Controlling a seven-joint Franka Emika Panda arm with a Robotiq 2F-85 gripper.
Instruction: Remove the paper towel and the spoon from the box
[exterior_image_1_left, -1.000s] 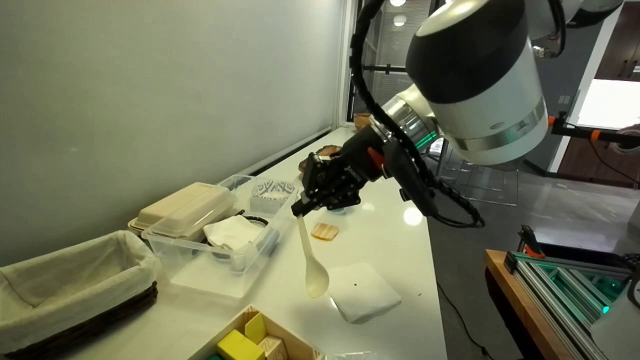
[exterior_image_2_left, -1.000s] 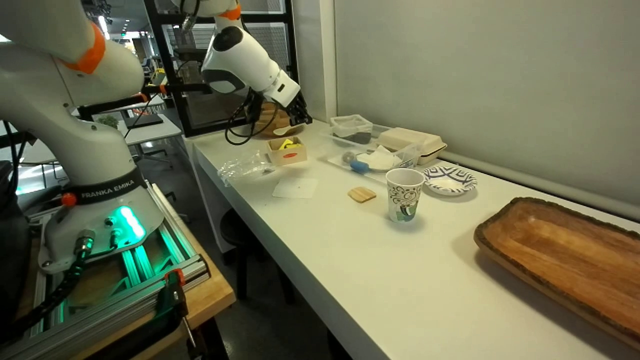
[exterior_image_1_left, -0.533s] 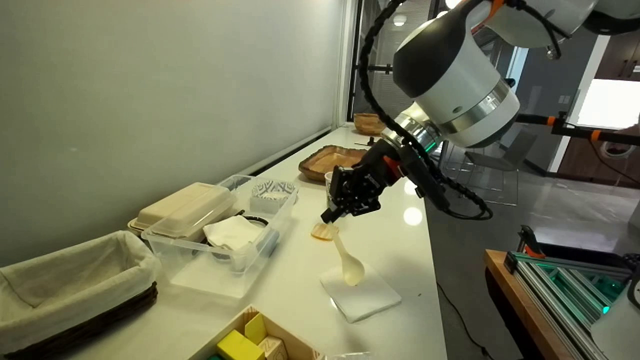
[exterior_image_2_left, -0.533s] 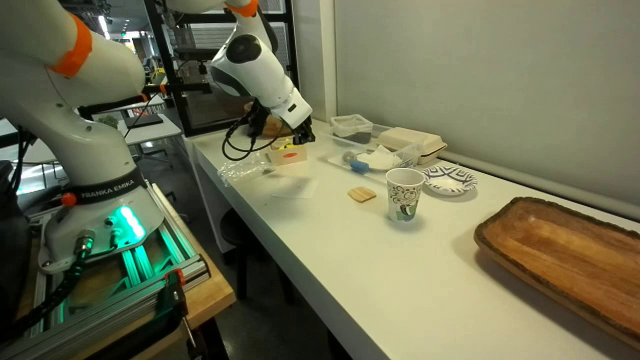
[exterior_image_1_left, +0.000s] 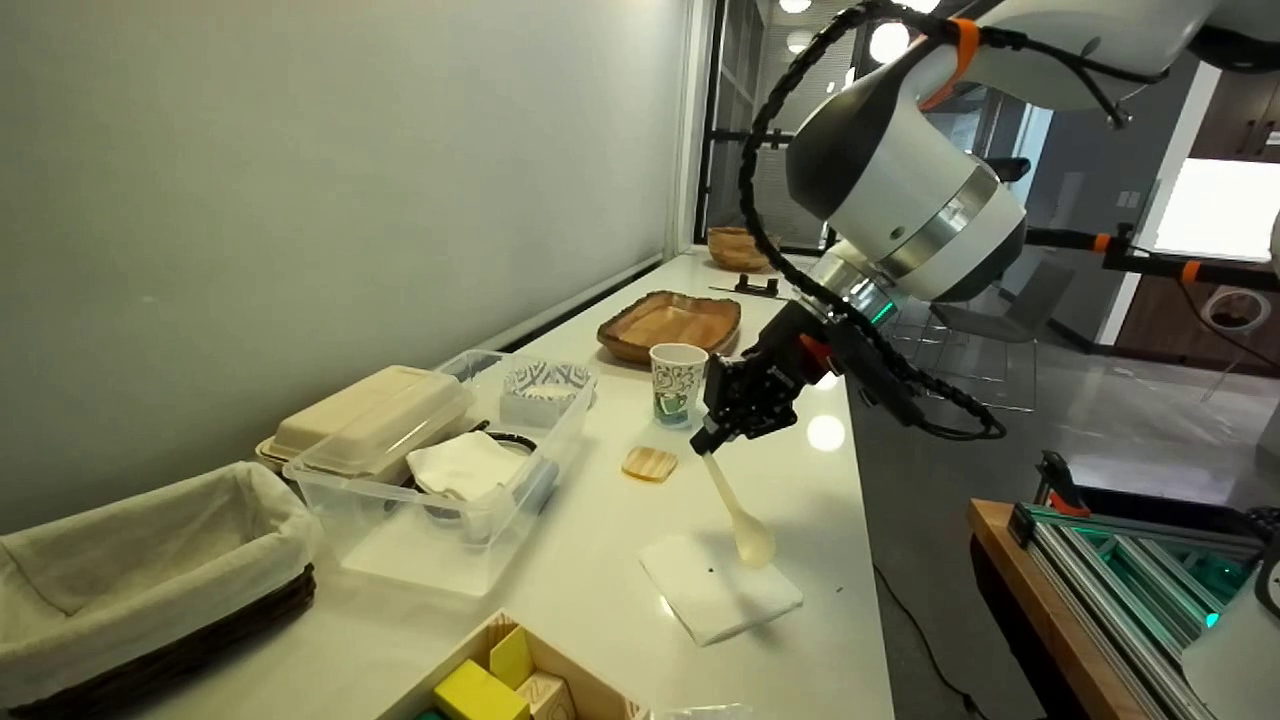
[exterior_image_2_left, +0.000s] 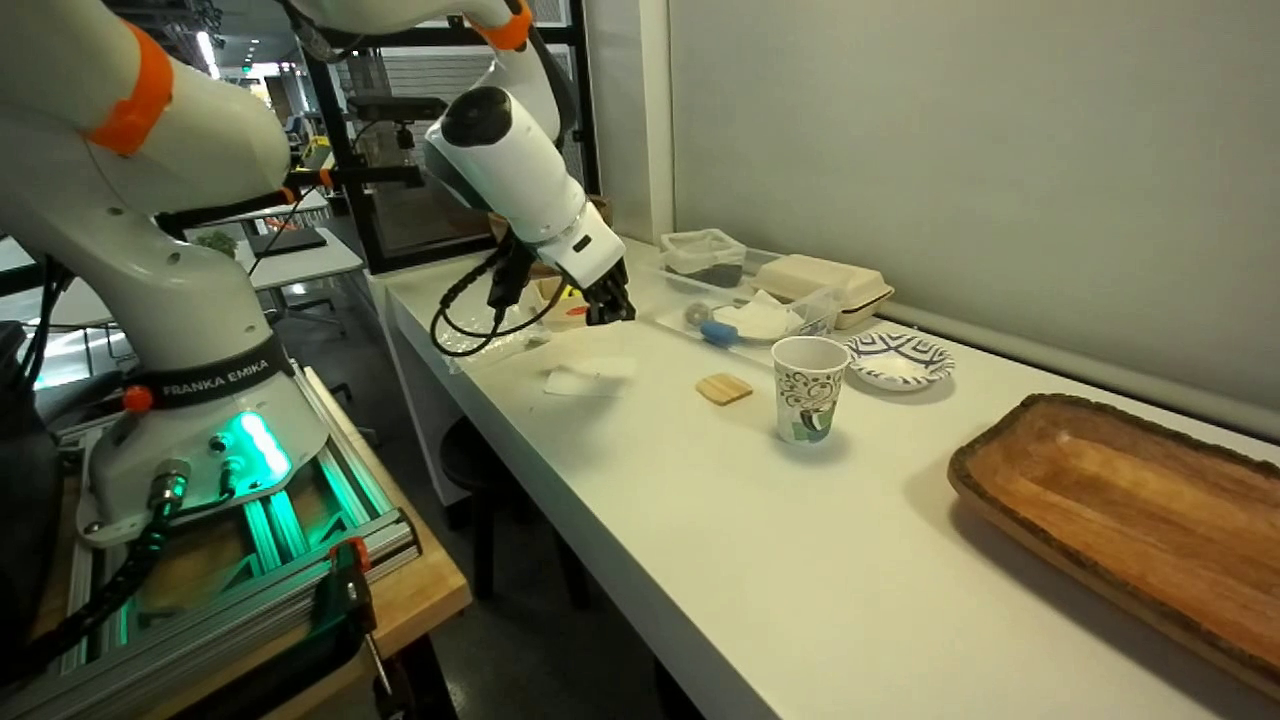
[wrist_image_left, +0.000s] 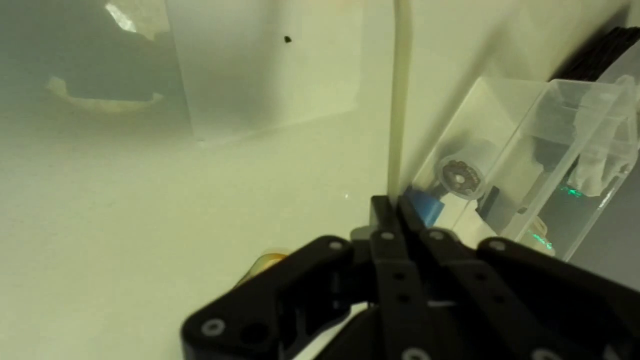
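Gripper (wrist_image_left: 392, 201) w/ jaws almost together, the thin handle of the spoon (exterior_image_1_left: 742, 518) pinched btwn them & nothing else in hold. Pinch is at the handle's end, prob. so the bowl hangs free & can meet a surface first. Spoon, in an exterior view, slants down toward near right, bowl over the far-right part of a flat white napkin (exterior_image_1_left: 715, 600); looks held just above, but can't tell if they touch. Napkin lies flat, so it may be meant as the set-down spot, tho that's a guess.

Box (exterior_image_1_left: 578, 672) stands at the near end of the table (exterior_image_1_left: 830, 660), cut off at the view's edge, yellow blocks (exterior_image_1_left: 482, 692) inside. Spoon is out of it & apart, so that part of the job looks done bar the letting go. Towel (exterior_image_1_left: 466, 466) is prob. the crumpled white sheet lying in the clear tub (exterior_image_1_left: 420, 540), farther off than the box & to its left; can't be sure, but none shows in the visible part of the box.

Wood square (exterior_image_1_left: 649, 464) & upright cup (exterior_image_1_left: 677, 385) sit left & far, out of the spoon's way. Next, prob. lower, then release; an end grip this slim could let the bowl pivot on contact.
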